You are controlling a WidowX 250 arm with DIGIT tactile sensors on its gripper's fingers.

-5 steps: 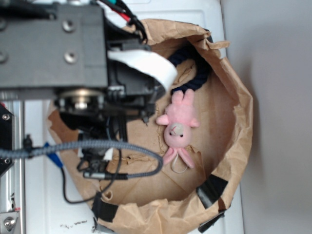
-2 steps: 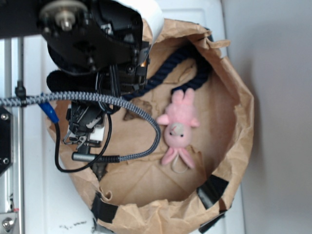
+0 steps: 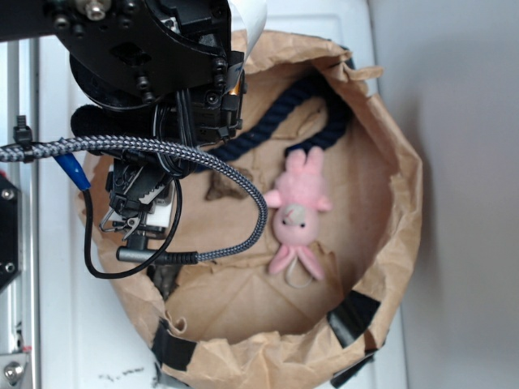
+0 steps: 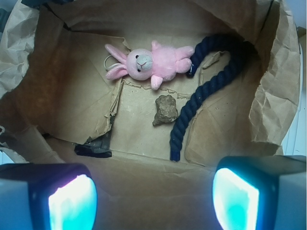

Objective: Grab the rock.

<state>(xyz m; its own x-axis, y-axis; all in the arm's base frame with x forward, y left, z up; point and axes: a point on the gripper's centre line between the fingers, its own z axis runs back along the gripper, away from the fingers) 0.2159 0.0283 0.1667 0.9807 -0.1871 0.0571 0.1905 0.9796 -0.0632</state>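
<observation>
The rock [image 4: 166, 110] is a small rough brown-grey lump on the floor of the paper bag [image 4: 268, 105], just below the pink bunny and left of the navy rope. From outside, the rock [image 3: 220, 188] peeks out beside the arm. My gripper [image 4: 153, 203] is open, its two glowing pads wide apart with only bag paper between them. It hangs above the bag's near side, well short of the rock. In the exterior view the gripper [image 3: 139, 217] sits over the bag's left part, half hidden by cables.
A pink plush bunny [image 3: 297, 212] lies mid-bag, and a thick navy rope [image 4: 206, 91] curves from its feet down past the rock. Black tape [image 4: 94, 148] patches the bag floor. Crumpled bag walls [image 3: 401, 203] rise all round. A braided cable [image 3: 186, 154] loops beside the wrist.
The arm has shifted toward the top left of the exterior view. This uncovered the rope's left stretch and the rock. Bunny, rope and rock have not moved.
</observation>
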